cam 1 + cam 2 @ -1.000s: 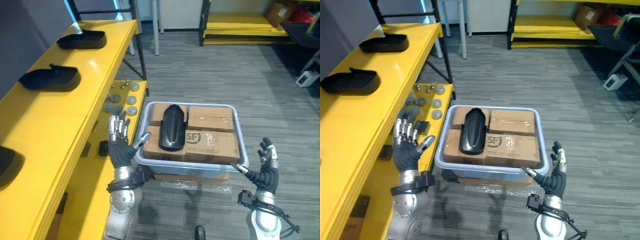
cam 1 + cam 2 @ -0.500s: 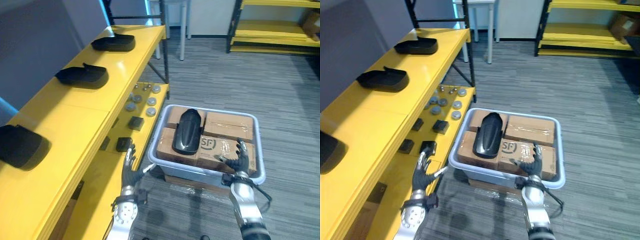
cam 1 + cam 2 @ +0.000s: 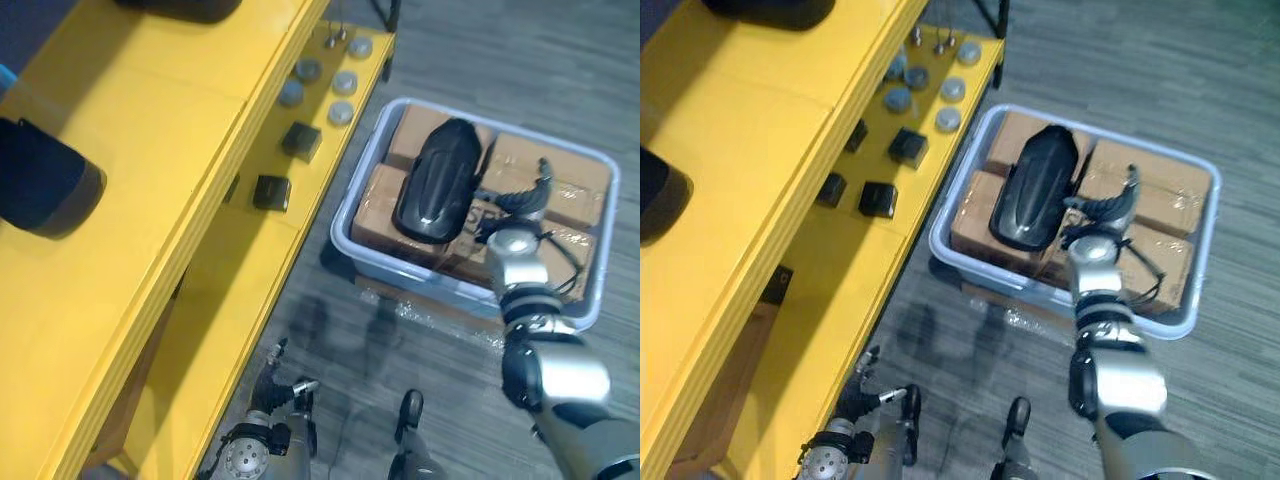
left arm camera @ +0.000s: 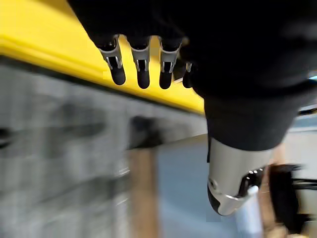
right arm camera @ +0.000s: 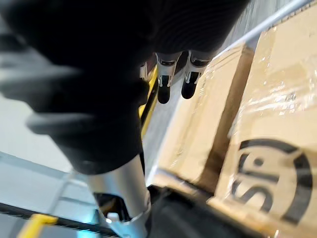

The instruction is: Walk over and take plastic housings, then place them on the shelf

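Running alongside the low, straight-fingered left hand (image 3: 272, 388), the yellow shelf (image 3: 150, 150) already carries a black housing (image 3: 45, 190) on its top board, while the pale bin (image 3: 420, 280) of cardboard boxes (image 3: 570, 175) sits beneath the right hand (image 3: 515, 205). One black plastic housing (image 3: 437, 180) lies on the boxes just beside that hand, on its shelf side, whose fingers are spread and hold nothing. The pick-up appears to be the step in hand, and the next move likely calls for shifting the hand onto the housing and closing round it.
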